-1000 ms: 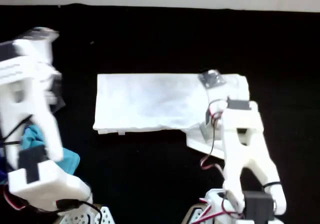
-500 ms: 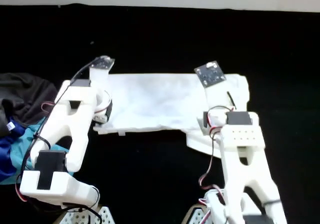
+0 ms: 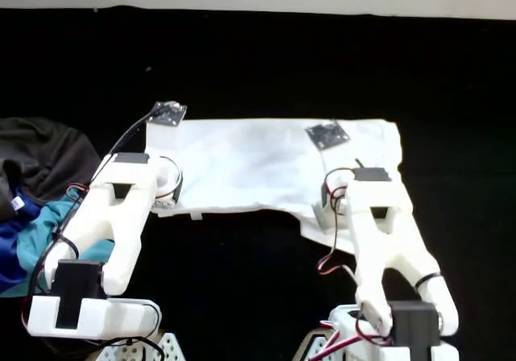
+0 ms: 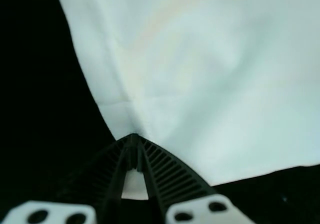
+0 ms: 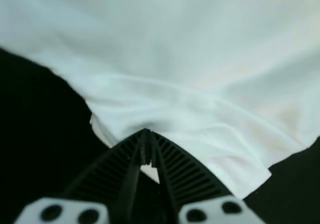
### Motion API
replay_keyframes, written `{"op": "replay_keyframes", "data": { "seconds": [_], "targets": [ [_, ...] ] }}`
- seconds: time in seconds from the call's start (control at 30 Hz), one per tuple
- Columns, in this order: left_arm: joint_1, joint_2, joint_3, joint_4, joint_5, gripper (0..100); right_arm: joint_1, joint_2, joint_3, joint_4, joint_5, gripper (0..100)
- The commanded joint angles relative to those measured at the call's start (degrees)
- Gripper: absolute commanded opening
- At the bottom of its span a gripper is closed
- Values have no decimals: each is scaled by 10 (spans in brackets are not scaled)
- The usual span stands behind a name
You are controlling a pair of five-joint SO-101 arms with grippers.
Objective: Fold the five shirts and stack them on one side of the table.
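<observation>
- Black cloth covers the counter in the high view. A white shirt is spread flat across its middle, with a loose flap left at the near right.
- In the same view the left arm is placed at the shirt's near left corner and the right arm over the near right flap. The grip itself is covered by the wrists here and cannot be judged.
- A heap of garments, dark, blue and teal, is piled unfolded at the counter's left edge. It lies beside the left arm and apart from the white shirt.
- In the left wrist view the grip is seen close up. The left hand is clenched on the shirt's edge, its fingers drawn together at the tips. The cloth is puckered where they meet, and a sliver of white is caught between them. Bare black counter is seen to either side of the cloth.
- In the right wrist view the right hand is likewise clenched. A soft fold of the shirt is gathered at its tips, and creases are spread outward from that spot.
</observation>
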Motion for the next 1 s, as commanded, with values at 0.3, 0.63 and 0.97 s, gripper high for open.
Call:
{"op": "replay_keyframes", "data": {
  "seconds": [0.3,0.63,0.97],
  "targets": [
    [7,0,2,-16,4,8,20,-106,-11,-114,5,12],
    [7,2,1,-24,30,8,11,30,-7,-113,5,12],
    [7,2,1,-24,30,8,-93,-47,-4,106,5,12]
  ]
}}
